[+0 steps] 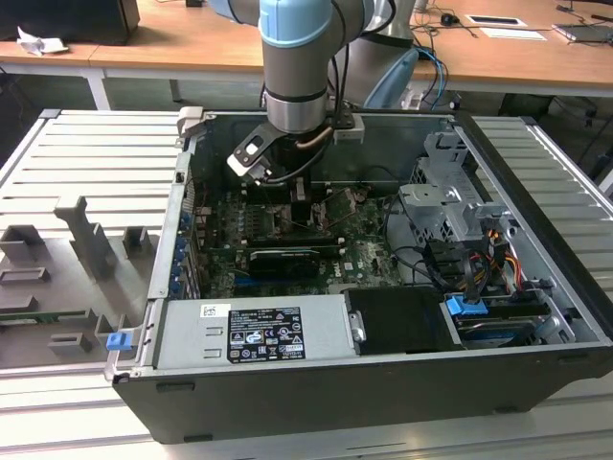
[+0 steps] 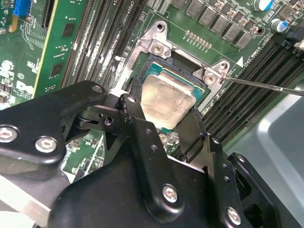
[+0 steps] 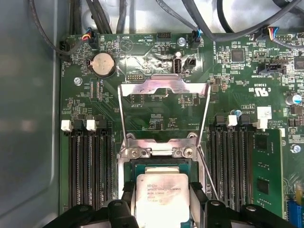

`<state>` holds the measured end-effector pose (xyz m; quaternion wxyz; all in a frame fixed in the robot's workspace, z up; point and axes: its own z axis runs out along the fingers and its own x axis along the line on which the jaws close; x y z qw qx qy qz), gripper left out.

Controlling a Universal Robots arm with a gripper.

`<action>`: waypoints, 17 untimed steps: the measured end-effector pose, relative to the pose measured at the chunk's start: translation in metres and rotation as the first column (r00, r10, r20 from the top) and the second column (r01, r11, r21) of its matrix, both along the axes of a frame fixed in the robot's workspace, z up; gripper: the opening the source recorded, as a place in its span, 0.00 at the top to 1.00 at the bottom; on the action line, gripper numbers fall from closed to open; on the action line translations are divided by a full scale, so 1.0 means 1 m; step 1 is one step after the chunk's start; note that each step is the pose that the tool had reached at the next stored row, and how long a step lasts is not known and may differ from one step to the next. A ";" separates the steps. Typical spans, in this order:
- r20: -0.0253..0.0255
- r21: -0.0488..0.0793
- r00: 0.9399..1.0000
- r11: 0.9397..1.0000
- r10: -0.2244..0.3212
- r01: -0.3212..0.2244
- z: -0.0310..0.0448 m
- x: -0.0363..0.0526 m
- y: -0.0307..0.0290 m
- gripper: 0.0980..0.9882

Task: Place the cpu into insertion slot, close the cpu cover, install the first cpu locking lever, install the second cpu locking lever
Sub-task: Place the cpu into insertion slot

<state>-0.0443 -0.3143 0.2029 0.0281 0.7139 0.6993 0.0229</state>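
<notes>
Inside the open black tower case (image 1: 383,393), low over the green motherboard (image 3: 237,80): black two-fingered gripper (image 2: 165,108), pressed in on the small flat square cpu with the silvery-beige metal face (image 2: 166,97), pinching two opposite edges. Chip held face up at the square dark insertion slot with the silver metal rim (image 2: 159,45); seated or a shade above, impossible to tell. Beyond the slot, thin square silver cpu cover with the large middle window (image 3: 164,86), swung up and open; thin steel lever rod (image 2: 266,85) running off from the slot's corner. Likely trouble, as a judgement: letting go with the chip skewed or a corner riding the socket wall, hence bent contacts; or dragging it sideways through a sticking finger. Offered by the first wrist view: squareness of chip to slot, plus the raised cover. Offered by the second wrist view: a slanted look along the chip's tilt and its far edge against the rim. Offered by the exterior view: grey-and-blue arm (image 1: 297,67) reaching down, black cables (image 1: 414,255) and silver drive cage (image 1: 450,203) nearby.
</notes>
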 end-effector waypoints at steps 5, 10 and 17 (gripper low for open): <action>0.000 -0.003 1.000 1.000 0.000 0.000 -0.0021 0.0000 0.0000 0.51; 0.000 -0.004 1.000 1.000 0.000 0.000 -0.0022 0.0000 0.0001 0.42; 0.000 -0.004 1.000 1.000 -0.001 0.001 0.0061 0.0000 0.0001 0.42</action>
